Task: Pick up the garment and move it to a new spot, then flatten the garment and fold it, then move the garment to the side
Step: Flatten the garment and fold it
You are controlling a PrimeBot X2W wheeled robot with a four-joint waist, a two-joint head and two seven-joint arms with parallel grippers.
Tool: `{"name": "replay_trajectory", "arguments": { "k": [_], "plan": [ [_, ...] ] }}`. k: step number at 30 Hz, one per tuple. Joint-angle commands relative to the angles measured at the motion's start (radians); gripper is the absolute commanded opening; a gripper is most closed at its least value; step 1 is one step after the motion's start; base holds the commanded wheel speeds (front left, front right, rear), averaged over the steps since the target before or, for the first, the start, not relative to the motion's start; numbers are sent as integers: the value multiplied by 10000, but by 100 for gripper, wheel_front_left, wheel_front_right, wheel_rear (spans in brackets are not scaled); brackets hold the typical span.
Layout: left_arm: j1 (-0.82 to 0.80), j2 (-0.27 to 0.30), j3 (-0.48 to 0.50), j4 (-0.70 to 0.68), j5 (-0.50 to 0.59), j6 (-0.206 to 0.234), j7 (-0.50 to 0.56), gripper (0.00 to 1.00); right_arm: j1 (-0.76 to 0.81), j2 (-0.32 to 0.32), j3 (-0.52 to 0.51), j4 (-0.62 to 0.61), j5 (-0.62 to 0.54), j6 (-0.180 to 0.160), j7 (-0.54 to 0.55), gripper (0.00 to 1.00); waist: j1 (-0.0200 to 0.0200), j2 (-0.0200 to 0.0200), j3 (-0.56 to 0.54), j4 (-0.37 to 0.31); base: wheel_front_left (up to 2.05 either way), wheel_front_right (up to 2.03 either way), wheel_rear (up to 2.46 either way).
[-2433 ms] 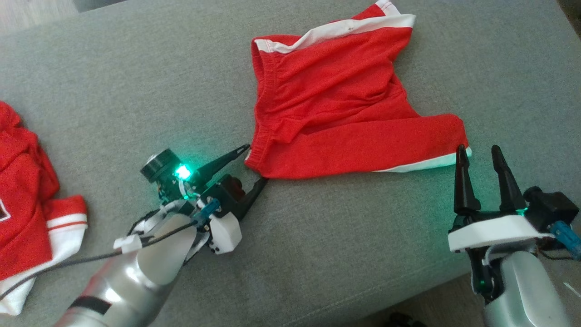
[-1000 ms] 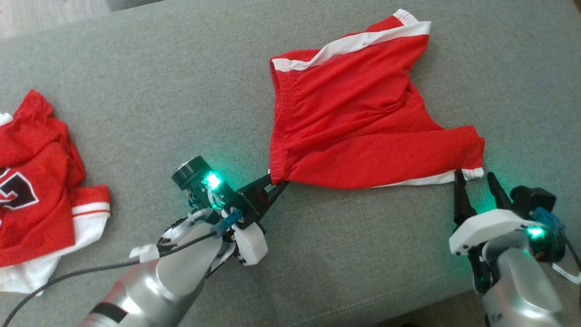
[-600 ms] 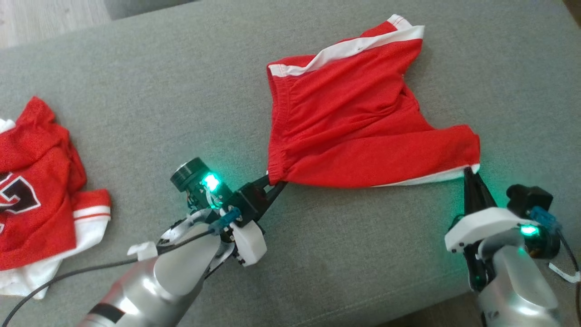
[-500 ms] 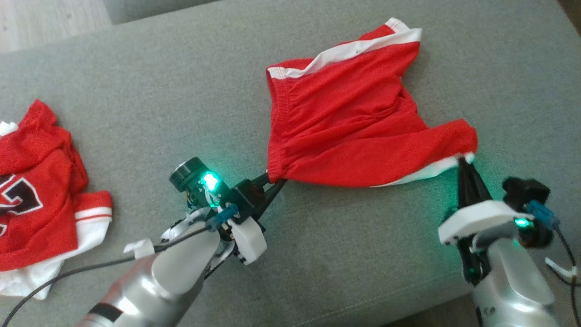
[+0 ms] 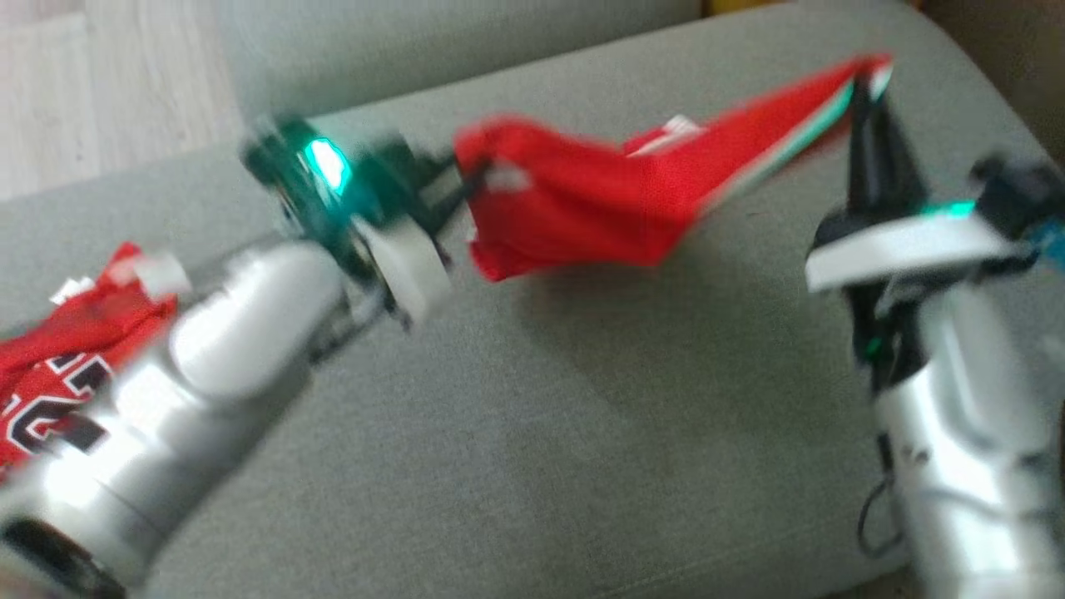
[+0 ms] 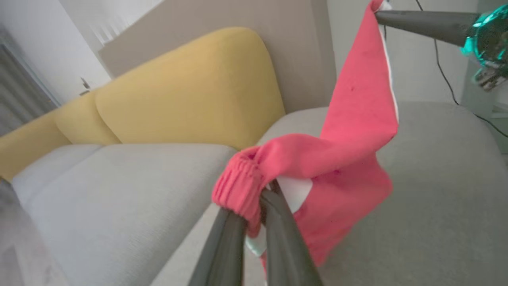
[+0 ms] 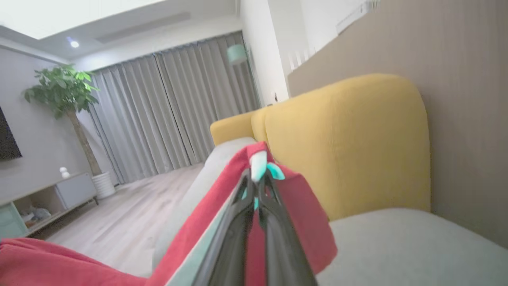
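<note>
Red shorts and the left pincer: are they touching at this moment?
Touching. The left wrist view shows the left pincer shut on the red shorts at their ribbed waistband.

The shorts (image 5: pixel 582 208) are red, with a white side stripe and white hem trim. The sofa seat (image 5: pixel 499 433) is plain grey and its back cushions (image 6: pixel 178 91) are mustard yellow. At the seat's left edge lies a jersey (image 5: pixel 58 366), red with black, white-edged numerals. The left end effector (image 6: pixel 258 202) and right end effector (image 5: pixel 869 91) each have dark fingers, a white housing, a green light and a silver forearm. The floor (image 5: pixel 83 83) is pale wood. The curtains (image 7: pixel 158 115) are grey.
</note>
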Motion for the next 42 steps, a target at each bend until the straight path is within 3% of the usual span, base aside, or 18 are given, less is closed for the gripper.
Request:
{"name": "replay_trajectory", "arguments": {
  "k": [1, 8, 16, 22, 27, 33, 38, 42],
  "plan": [
    [-664, 435, 278, -235, -172, 19, 90, 0, -560, -101, 174, -431, 89, -9, 89, 0, 0, 0, -278, 40, 0, 0, 0],
    [-1671, 1010, 91, -81, -2236, 18, 966, 0, -1635, -568, -108, -319, -71, -9, 970, 0, 0, 0, -791, 224, 0, 0, 0],
    [-1286, 1396, 8, -586, -4776, 18, 1680, 0, -1554, -937, -289, 404, -42, -9, 1880, 0, 0, 0, -1035, 590, 0, 0, 0],
    [-1043, 1795, -169, -1288, -6015, 18, 2263, 0, -1442, -1315, 231, 391, 239, -9, 2366, 0, 0, 0, -816, 769, 0, 0, 0],
    [-1398, 1950, -49, -1332, -6355, 19, 2650, 0, -1900, -1561, 627, 305, 249, -9, 2547, 0, 0, 0, -203, 773, 0, 0, 0],
    [-3196, 1819, 341, -503, -6249, 58, 3253, 0, -4033, -1780, 1317, 792, 17, -9, 2319, 0, 0, 0, 1496, 670, 0, 0, 0],
    [-5430, 1344, 916, 918, -5386, 289, 2363, 0, -6683, -1628, 1200, 2325, -514, -9, 1206, 0, 0, 0, 2743, 564, 0, 0, 0],
    [-6432, 734, 1077, 2147, -5041, 214, 1482, 0, -8216, -1485, 743, 3947, -1208, -9, 75, 0, 0, 0, 3166, 605, 0, 0, 0]
  ]
}}
